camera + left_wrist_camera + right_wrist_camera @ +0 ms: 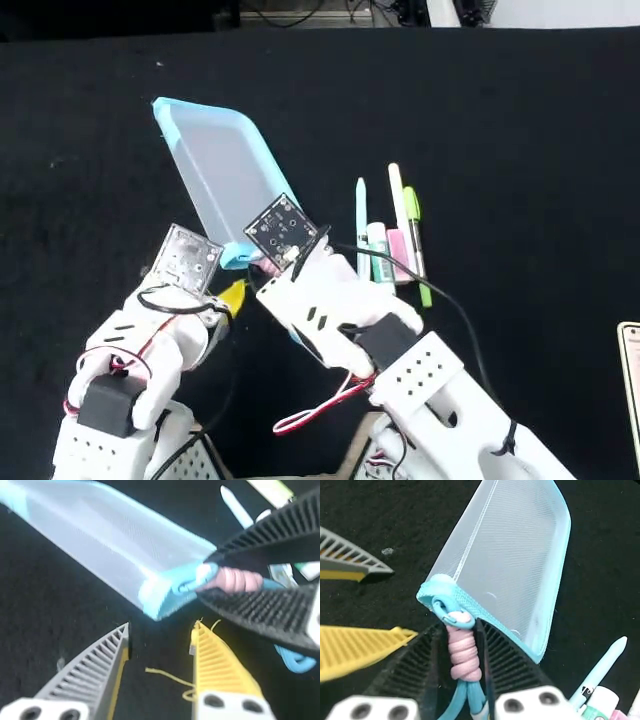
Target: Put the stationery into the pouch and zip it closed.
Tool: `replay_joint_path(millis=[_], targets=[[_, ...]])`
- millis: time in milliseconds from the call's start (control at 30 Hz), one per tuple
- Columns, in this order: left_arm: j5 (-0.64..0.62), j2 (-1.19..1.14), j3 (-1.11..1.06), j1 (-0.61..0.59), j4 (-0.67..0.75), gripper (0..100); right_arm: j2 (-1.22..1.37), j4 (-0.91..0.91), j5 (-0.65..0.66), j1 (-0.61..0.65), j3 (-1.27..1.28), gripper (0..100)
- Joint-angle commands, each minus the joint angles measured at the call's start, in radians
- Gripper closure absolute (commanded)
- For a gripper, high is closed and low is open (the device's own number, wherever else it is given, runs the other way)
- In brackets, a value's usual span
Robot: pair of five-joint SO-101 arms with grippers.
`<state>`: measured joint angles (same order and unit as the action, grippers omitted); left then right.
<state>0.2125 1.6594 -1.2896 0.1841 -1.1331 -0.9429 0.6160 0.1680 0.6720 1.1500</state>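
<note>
Left pincer (160, 632): fingers apart, tips just short of the pouch's near corner.
Pouch (220, 165): light blue mesh, tilted, its near corner held up off the black bench (520, 130), stretching away from both pincers.
Right pincer (460, 627): clamped on the pink zip pull (462, 655) at that same corner.
Pens (390, 235): side by side on the bench, just beyond the right pincer, outside the pouch.

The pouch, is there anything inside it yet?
Nothing shows through the translucent mesh wall of the pouch; the pens lie on the table beside it. Its zipper end is partly covered by the right gripper, shut on the pink pull.
</note>
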Motion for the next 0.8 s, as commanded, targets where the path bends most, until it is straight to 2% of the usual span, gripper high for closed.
replay_joint_path(millis=[0,133,600,767], targets=[[0.012,0.003,-0.068,-0.058,0.149,80,-0.021,-0.026,-0.009,-0.014,-0.005,98.7],[0.012,0.003,-0.119,-0.081,0.239,80,-0.021,-0.026,-0.009,-0.014,0.001,98.7],[0.008,0.003,-0.237,-0.074,0.407,80,-0.021,-0.026,-0.009,-0.014,0.005,98.7],[0.005,0.003,-0.246,-0.073,0.411,80,-0.021,-0.028,-0.009,-0.015,0.027,98.7]])
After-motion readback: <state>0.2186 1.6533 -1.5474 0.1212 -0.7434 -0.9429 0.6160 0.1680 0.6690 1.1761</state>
